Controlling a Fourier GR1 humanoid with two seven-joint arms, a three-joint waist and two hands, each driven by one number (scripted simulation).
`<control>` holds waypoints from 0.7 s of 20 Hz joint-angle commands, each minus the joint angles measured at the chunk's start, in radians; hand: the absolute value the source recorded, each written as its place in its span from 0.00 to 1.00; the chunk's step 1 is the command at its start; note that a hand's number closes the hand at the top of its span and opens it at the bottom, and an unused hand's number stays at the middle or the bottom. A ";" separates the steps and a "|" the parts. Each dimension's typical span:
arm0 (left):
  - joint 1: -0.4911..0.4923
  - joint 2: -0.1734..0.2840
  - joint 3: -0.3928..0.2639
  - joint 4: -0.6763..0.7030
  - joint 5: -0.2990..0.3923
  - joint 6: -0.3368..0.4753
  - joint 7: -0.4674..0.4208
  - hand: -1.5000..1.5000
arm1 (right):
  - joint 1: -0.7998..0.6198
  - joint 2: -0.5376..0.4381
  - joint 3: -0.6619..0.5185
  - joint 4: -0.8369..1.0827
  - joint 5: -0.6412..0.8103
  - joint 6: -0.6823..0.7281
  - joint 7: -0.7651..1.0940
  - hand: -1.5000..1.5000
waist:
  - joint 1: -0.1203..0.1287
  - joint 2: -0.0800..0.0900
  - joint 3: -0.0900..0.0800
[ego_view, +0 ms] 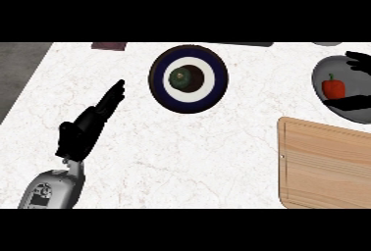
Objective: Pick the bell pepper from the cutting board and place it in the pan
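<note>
Nearest the camera, at the lower left, the grey left forearm (52, 188) comes up from the bottom edge, ending in the black left hand (87, 128), whose fingers are straight and held together, pointing up and to the right over the bare white marbled counter (181, 162), holding nothing. At the lower right lies the wooden cutting board (326, 164), pale and with nothing on it, cut off by the right edge. Above it, at the right edge, sits the grey pan (322, 73), and the red bell pepper (333, 88) lies inside it, on the pan's floor. The pepper stands tall in the view, its long axis running up and down, with the green stem end pointing toward the top. The black right hand (358, 63) shows only in part at the right edge: some fingers reach in above the pepper and a dark bar, seemingly the thumb, lies just below it, so the pepper sits between them, clear of the fingers above but meeting the bar at its lower edge; the hand looks spread and not closed on it. Near the middle top a dark blue and white plate (188, 78) holds a round dark green item (185, 78).
</note>
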 commanded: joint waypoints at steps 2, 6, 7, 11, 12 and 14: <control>-0.011 0.008 0.017 0.017 -0.001 0.003 -0.006 0.50 | -0.020 0.014 -0.122 -0.005 -0.126 0.086 -0.068 0.00 | -0.011 0.000 0.001; 0.015 0.007 0.010 0.001 -0.009 0.005 -0.018 0.50 | -0.013 -0.039 -0.197 0.017 -0.203 0.234 -0.078 0.00 | -0.011 -0.003 0.001; 0.016 0.001 0.008 0.008 0.005 -0.004 -0.013 0.50 | -0.013 -0.045 -0.208 0.027 -0.216 0.280 -0.073 0.00 | -0.010 0.000 0.001; 0.005 0.014 0.027 -0.018 0.015 -0.004 0.009 0.50 | 0.045 -0.098 -0.219 0.034 -0.230 0.437 -0.124 0.00 | -0.017 -0.005 0.002; -0.012 0.004 0.025 0.014 0.002 0.008 -0.001 0.50 | 0.061 -0.104 -0.218 0.030 -0.229 0.452 -0.142 0.00 | -0.028 0.002 0.002; 0.015 0.013 0.027 -0.003 0.011 -0.005 -0.005 0.50 | 0.116 -0.118 -0.215 0.025 -0.227 0.511 -0.202 0.00 | -0.030 -0.005 0.002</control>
